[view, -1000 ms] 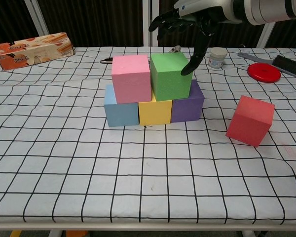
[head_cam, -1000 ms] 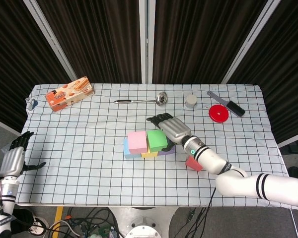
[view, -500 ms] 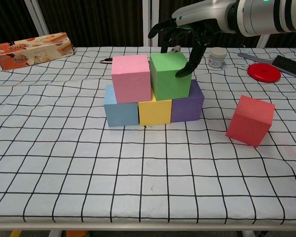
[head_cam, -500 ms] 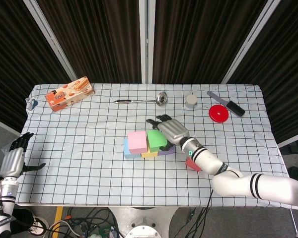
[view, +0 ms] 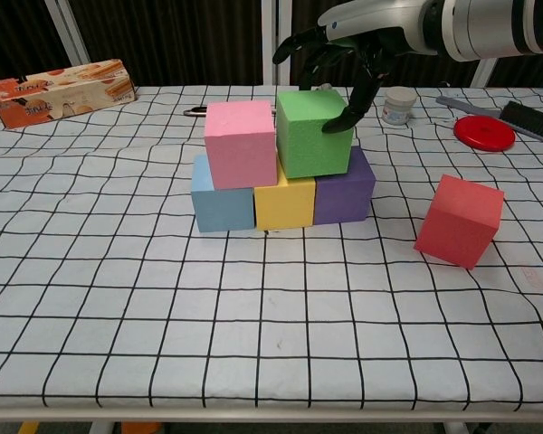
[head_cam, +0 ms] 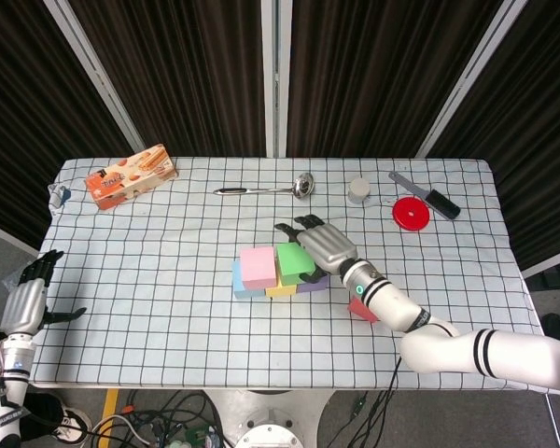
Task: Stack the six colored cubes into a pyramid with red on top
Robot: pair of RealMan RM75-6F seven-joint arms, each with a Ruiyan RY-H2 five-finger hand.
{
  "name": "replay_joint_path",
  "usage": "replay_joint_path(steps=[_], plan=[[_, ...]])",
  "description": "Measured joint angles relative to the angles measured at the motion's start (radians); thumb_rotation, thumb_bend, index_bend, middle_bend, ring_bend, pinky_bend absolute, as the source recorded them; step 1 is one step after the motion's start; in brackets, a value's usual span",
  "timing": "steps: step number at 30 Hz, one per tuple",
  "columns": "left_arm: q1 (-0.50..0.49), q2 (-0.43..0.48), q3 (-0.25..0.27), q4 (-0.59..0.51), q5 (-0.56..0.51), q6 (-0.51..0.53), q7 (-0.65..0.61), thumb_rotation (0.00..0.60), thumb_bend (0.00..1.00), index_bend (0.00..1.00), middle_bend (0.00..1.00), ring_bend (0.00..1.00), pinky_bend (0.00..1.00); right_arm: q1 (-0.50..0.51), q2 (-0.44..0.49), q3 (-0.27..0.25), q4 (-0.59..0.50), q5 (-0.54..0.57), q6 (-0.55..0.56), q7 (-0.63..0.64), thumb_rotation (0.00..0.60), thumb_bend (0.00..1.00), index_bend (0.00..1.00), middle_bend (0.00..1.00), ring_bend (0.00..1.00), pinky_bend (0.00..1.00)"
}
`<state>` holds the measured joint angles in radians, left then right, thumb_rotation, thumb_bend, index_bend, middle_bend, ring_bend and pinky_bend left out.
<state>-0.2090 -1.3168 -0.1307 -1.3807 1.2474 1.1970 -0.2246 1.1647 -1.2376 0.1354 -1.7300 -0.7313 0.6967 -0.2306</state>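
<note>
Blue (view: 220, 201), yellow (view: 284, 204) and purple (view: 344, 192) cubes form a row in mid-table. On them sit a pink cube (view: 241, 143) and a green cube (view: 312, 136), the green one slightly tilted and raised. My right hand (view: 344, 50) reaches to the green cube (head_cam: 294, 262) from the right and grips it, thumb on its upper right edge and fingers at its back. The red cube (view: 459, 221) lies tilted on the cloth to the right, partly hidden by my right arm in the head view. My left hand (head_cam: 23, 303) hangs open off the table's left edge.
Along the far side lie an orange snack box (head_cam: 131, 175), a metal ladle (head_cam: 266, 189), a small jar (head_cam: 358, 190), a red disc (head_cam: 411, 214) and a dark brush (head_cam: 429, 196). The checked cloth (view: 271, 344) covers the table.
My right hand's thumb has slid up the green cube's right side, and the cube has risen and tilted a little. The left hand has not moved.
</note>
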Motion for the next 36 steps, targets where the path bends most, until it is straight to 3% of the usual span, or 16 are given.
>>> replay_joint_path(steps=[20,36], plan=[[-0.002,0.002,-0.005,0.008,0.016,0.012,-0.024,0.600,0.00,0.07,0.03,0.00,0.03,0.012,-0.033,-0.013,-0.034,0.059,0.077,-0.090,0.600,0.25,0.00,0.32,0.00,0.00],[0.001,-0.029,0.023,0.071,0.141,0.094,-0.083,0.600,0.00,0.08,0.03,0.00,0.03,0.012,-0.039,-0.009,-0.045,0.080,0.099,-0.118,0.600,0.26,0.00,0.32,0.00,0.00]])
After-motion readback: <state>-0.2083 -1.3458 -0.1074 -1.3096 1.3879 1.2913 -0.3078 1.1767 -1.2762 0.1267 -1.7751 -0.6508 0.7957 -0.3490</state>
